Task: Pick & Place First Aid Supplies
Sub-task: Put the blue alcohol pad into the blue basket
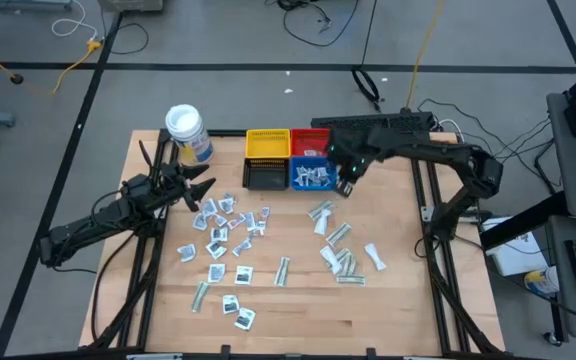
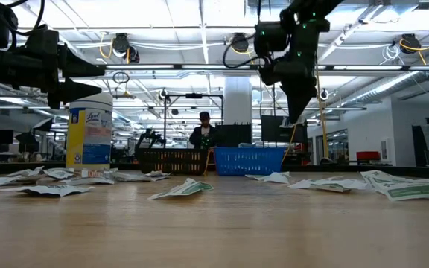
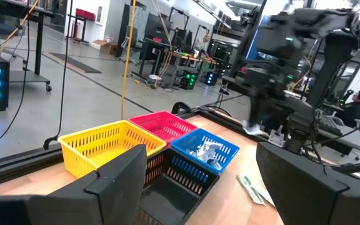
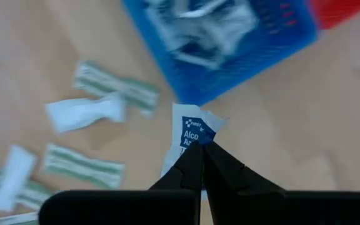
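Many first aid supplies, small white packets [image 1: 230, 222] and long strips [image 1: 340, 258], lie flat and scattered on the wooden table [image 1: 398, 300]. My right gripper [image 4: 202, 147] hangs just beside the near right corner of the blue bin [image 1: 313, 176], shut on a white packet with a blue mark [image 4: 191, 130]. The blue bin holds several packets [image 4: 199, 25]. My left gripper [image 1: 196, 190] waits open and level at the table's left, near the white-lidded jar [image 1: 186, 130], with nothing between its fingers. My right gripper pinches the blue-marked packet at one end [image 4: 195, 141] between its two fingertips. The fingers slant steeply down from above. The packet is lifted clear of the table and sticks out beyond the fingertips, beside the blue bin.
Yellow [image 1: 267, 145], red [image 1: 308, 142] and black [image 1: 264, 176] bins stand in a block with the blue one at the table's far middle. Bare wood lies along the near edge. A person [image 2: 202, 130] stands far behind the table.
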